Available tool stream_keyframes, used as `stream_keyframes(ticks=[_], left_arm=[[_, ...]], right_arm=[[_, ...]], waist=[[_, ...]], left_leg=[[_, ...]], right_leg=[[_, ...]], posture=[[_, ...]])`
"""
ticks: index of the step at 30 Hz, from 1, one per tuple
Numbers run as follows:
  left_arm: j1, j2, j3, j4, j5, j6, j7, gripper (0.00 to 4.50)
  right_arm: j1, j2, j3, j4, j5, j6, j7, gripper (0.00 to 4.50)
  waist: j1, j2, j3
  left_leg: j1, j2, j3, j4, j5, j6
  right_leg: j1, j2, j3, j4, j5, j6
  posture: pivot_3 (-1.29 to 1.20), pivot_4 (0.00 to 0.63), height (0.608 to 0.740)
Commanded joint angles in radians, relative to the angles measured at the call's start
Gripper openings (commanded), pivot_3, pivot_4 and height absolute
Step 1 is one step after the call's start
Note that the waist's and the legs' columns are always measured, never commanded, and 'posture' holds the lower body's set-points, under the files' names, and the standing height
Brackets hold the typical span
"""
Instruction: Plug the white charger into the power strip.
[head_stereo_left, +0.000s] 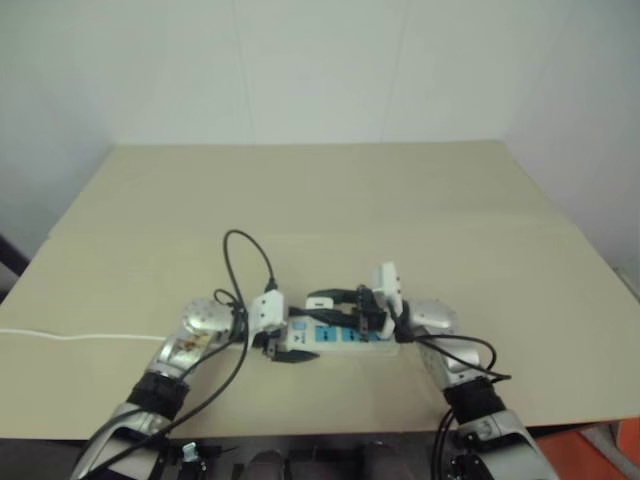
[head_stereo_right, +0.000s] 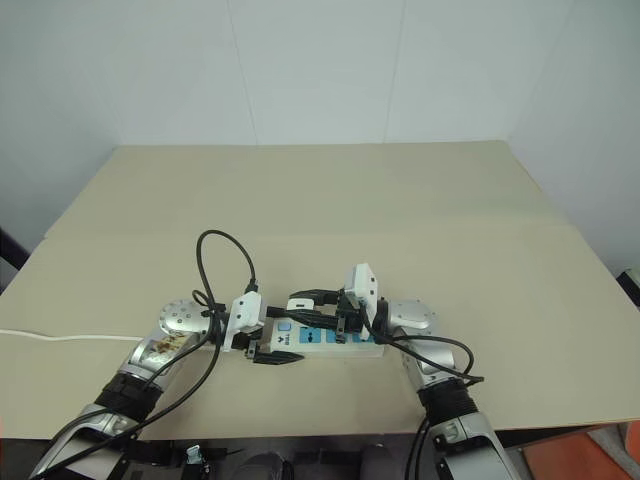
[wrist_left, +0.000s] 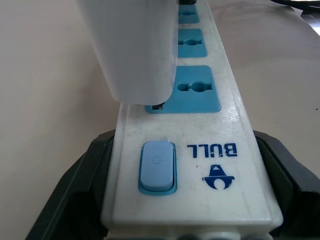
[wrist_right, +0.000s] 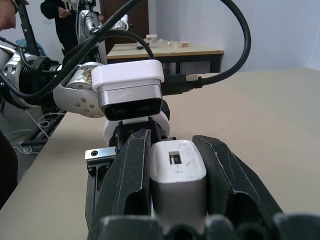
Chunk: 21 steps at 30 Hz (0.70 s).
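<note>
The power strip (head_stereo_right: 335, 345) lies flat on the table near its front edge, blue sockets facing up. My left gripper (head_stereo_right: 272, 340) is shut on its switch end, one black finger (wrist_left: 75, 190) on each long side. The white charger (wrist_right: 177, 175) is a small white block, and my right gripper (head_stereo_right: 305, 302) is shut on it and points left over the strip. Seen from the left wrist, the charger (wrist_left: 135, 50) stands upright over the socket nearest the switch (wrist_left: 157, 165), its lower end at the socket's face. Whether its prongs are inside I cannot tell.
The tan table (head_stereo_right: 300, 200) stretches wide behind the strip. A thin white cord (head_stereo_right: 60, 337) runs off to the left edge. Black cables (head_stereo_right: 225, 250) loop up from my left wrist. Beyond the table, a person (wrist_right: 60, 15) stands by another table (wrist_right: 165, 50).
</note>
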<state>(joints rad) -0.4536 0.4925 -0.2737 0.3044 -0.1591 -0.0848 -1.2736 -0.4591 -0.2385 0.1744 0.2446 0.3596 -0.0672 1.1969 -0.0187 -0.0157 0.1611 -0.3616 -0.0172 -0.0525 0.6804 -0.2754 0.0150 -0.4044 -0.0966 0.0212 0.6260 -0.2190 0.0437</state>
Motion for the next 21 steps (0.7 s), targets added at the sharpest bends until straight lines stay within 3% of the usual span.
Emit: stream_keyframes(ticks=[1,21], left_arm=[[0.009,0.031,-0.028,0.028,0.051,0.010,-0.012,3.32],[0.007,0.028,-0.031,0.036,0.054,0.008,-0.010,3.32]], right_arm=[[0.016,-0.010,0.004,-0.015,-0.011,-0.006,-0.002,1.18],[0.035,0.002,0.007,-0.017,-0.023,-0.027,-0.036,1.18]], waist=[[0.000,0.000,0.000],[0.000,0.000,0.000]], left_leg=[[0.000,0.000,0.000,0.000,0.000,0.000],[0.000,0.000,0.000,0.000,0.000,0.000]], right_leg=[[0.000,0.000,0.000,0.000,0.000,0.000],[0.000,0.000,0.000,0.000,0.000,0.000]], posture=[[0.00,0.150,0.740],[0.00,0.150,0.740]])
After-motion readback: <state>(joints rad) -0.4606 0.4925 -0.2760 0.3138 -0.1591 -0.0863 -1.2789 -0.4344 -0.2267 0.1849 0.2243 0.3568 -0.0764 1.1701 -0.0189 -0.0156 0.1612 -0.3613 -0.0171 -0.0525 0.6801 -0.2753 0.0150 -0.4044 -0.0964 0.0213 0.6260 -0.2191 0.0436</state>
